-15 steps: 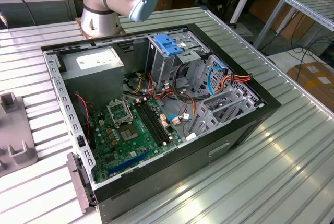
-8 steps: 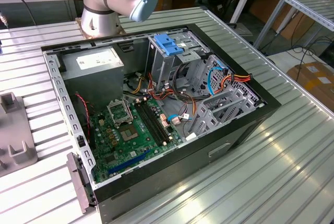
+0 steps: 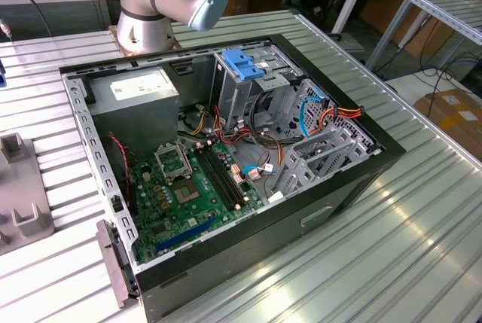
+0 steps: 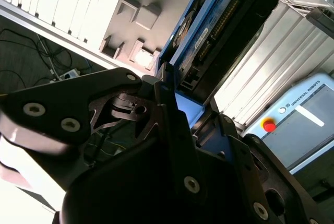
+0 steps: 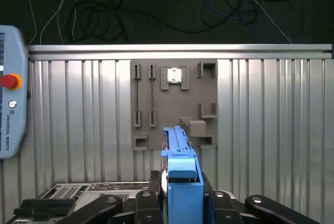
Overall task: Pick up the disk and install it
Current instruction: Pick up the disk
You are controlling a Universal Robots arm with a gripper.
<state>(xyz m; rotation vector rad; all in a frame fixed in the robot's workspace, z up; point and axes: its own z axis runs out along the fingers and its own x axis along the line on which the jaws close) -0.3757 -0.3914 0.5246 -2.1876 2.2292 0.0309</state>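
Exterior view above computer case; both wrist views close on disk

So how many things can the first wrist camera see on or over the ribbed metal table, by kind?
Grey-metal disk with blue plastic rails, gripped in the black tool: 1
Flat grey plastic holder plate: 1
Small square silver chip on that plate: 1
Light blue control tablet with red round button: 1
Grey metal computer case: 1
Total: 5
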